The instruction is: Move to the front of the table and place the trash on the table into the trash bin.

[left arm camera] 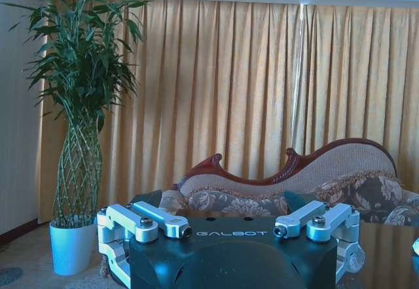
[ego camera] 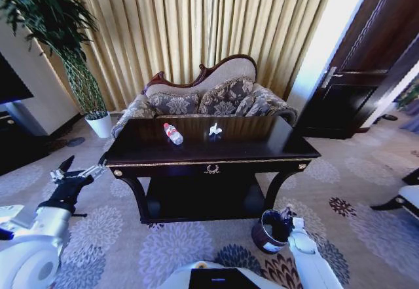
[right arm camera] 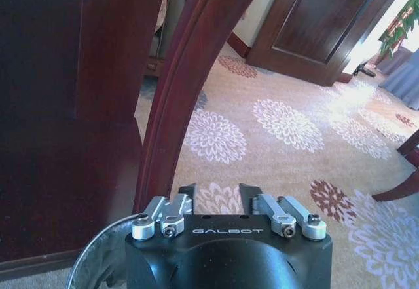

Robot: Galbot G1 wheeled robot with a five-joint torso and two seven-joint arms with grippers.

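Trash on desk (ego camera: 262, 146) top: clear bottle (ego camera: 173, 133) with red label lying toward left, white crumpled paper (ego camera: 215, 130) near centre, apart from it. Trash bin (ego camera: 267, 231) on carpet by desk's front right leg. Right gripper (ego camera: 286, 221) at bin rim, fingers apart. Left gripper (ego camera: 84, 169) open, raised off desk's left end. Sofa (ego camera: 209, 99) behind desk.
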